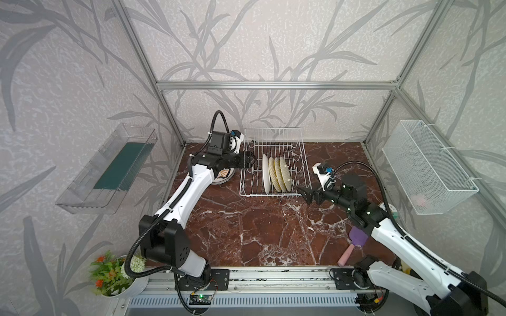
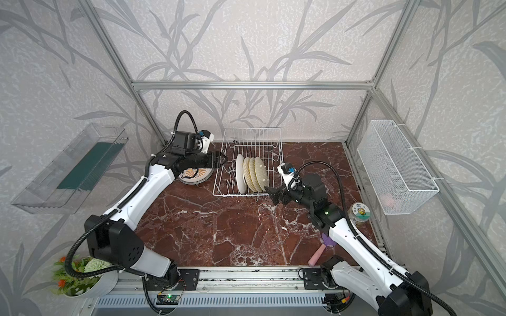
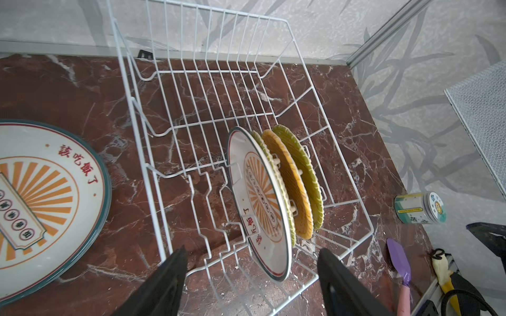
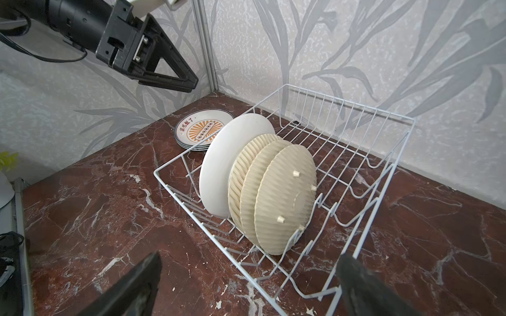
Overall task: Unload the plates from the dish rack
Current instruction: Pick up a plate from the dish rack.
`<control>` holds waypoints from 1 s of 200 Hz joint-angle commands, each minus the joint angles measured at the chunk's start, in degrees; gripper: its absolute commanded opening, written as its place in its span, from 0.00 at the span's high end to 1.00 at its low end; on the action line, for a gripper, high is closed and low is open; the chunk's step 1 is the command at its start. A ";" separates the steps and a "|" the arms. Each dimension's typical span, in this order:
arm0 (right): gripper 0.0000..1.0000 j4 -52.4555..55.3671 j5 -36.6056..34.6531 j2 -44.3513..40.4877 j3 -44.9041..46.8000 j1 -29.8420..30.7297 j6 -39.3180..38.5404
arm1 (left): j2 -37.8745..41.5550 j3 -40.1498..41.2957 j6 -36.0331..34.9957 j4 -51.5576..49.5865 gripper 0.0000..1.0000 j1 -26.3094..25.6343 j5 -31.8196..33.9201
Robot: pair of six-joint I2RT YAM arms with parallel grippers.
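On the red-brown marble tabletop (image 1: 260,232), toward the rear wall, the white wire dish rack (image 1: 294,161) is seen. Four plates are held upright between its tines at the near end. One white sunburst plate (image 1: 265,173) stands furthest left. Three yellow woven plates (image 1: 279,175) are packed closely against it on the right.

From the left wrist view, the printed face of the white sunburst plate (image 3: 260,202) is shown turned toward that camera, with the yellow woven plates (image 3: 295,186) behind it. From the right wrist view, only plain undersides are shown, with small pegs on the nearest of the yellow woven plates (image 4: 284,205).

A stack of sunburst plates (image 2: 191,173) is laid flat on the tabletop just left of the rack. It is partly hidden under the left arm in both top views.

The left gripper (image 1: 253,159) is held above the rack's left rim and pointed at the upright plates. Its jaws are spread apart and nothing is gripped between them.

The right gripper (image 1: 303,195) is held just beside the rack's near right corner, close to the woven plates. Its jaws are spread wide and nothing is held.

A purple spatula (image 1: 358,237) and a jar (image 2: 360,213) are left near the right arm. A clear tray (image 1: 109,169) and a mesh basket (image 1: 427,164) are fixed to the side walls.
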State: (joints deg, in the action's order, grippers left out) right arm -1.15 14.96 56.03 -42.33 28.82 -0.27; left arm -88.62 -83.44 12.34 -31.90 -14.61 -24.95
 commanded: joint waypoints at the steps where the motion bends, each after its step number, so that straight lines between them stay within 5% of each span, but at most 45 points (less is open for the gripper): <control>1: 0.01 0.54 -0.90 -0.84 -0.09 0.23 0.45 | -2.87 -2.77 -3.90 -4.24 0.27 -1.98 2.13; 95: 0.01 1.45 -2.13 -1.71 0.23 0.23 -0.24 | -12.70 -11.60 -2.38 -8.62 0.45 -7.28 4.36; 200: 0.01 1.34 -2.57 -1.80 0.29 0.23 -0.99 | -15.17 -10.60 1.86 -6.79 0.71 -8.50 3.16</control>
State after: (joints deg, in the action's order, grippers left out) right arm 0.34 12.88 55.05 -42.33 28.82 -0.75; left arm -103.28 -93.91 13.10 -38.85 -22.83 -21.15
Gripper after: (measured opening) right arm 0.990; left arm 0.302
